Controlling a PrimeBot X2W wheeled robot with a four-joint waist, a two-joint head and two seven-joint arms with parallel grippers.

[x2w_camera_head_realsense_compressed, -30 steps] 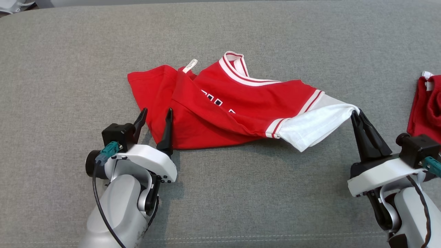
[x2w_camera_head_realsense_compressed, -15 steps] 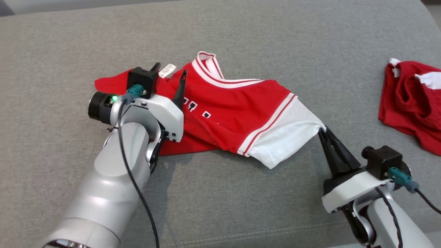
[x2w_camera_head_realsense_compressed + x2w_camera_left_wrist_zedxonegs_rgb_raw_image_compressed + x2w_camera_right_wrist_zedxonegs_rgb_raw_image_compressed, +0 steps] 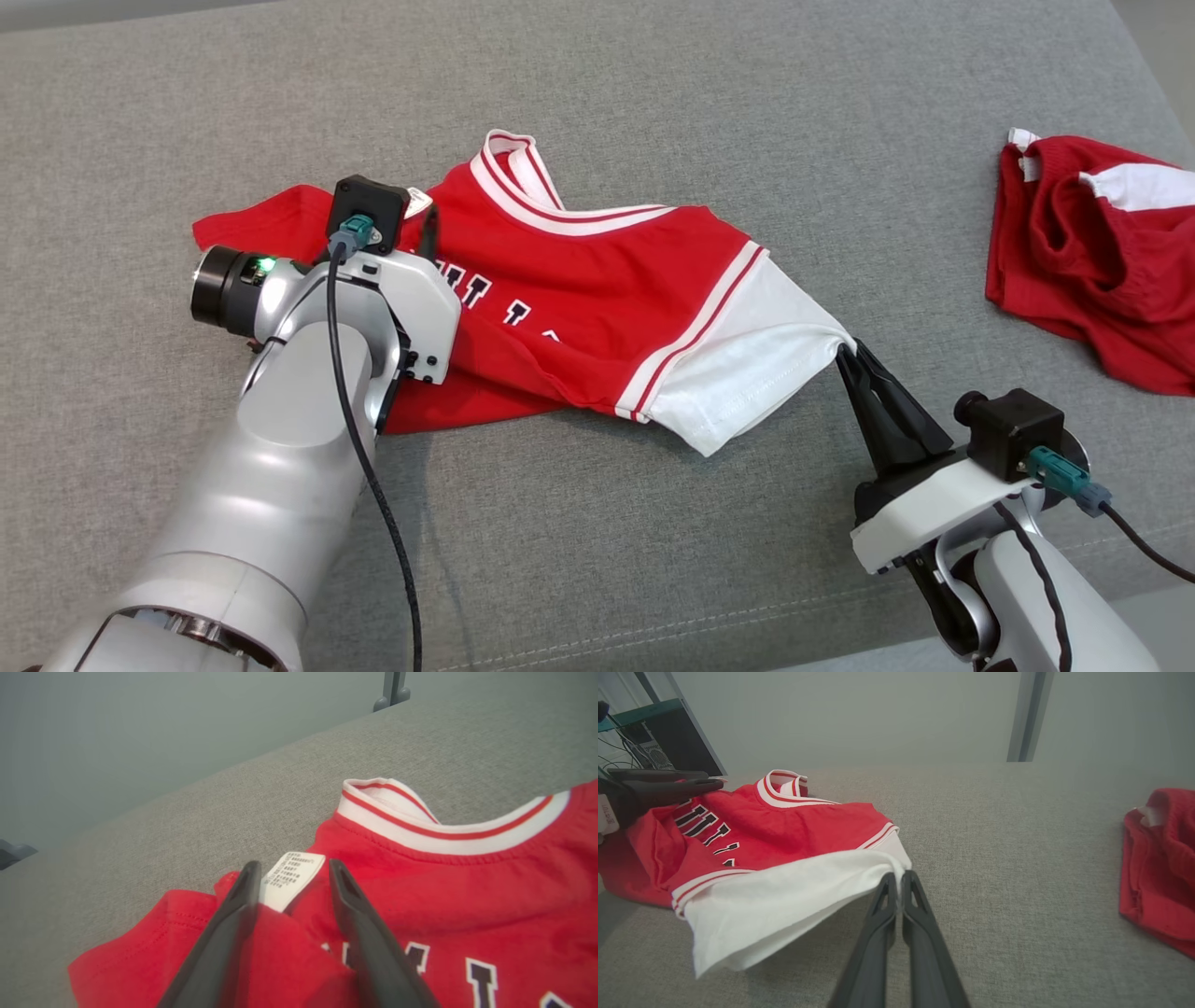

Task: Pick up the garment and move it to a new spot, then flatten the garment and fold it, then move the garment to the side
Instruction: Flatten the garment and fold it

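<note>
Red jersey [image 3: 579, 280] lies crumpled on grey upholstery [image 3: 653, 93]. Right gripper [image 3: 845, 353] pinches the tip of its white sleeve [image 3: 747, 373]. Left gripper [image 3: 293, 865], fingers spread, straddles the care label [image 3: 292, 882] beside the striped collar [image 3: 420, 828].

The garment [image 3: 597, 280] is bright red. It's got a white collar [image 3: 523, 177] with a thin red stripe, and the sleeve [image 3: 747, 373] on the right is plain white, with red and white stripes where it joins the body. The letters [image 3: 490, 299] on the chest are dark navy with a white outline. The label [image 3: 292, 877] is white with tiny dark print. The surface [image 3: 747, 93] is plain flecked grey fabric. Far right there's a second garment [image 3: 1092, 252], same red with white bits. The left gripper [image 3: 293, 867] and right gripper [image 3: 848, 353] have black fingers. The arms [image 3: 280, 448] are silver-white with teal plugs [image 3: 358, 227], black cables [image 3: 373, 504] and a green light [image 3: 264, 265] on the left one.
</note>
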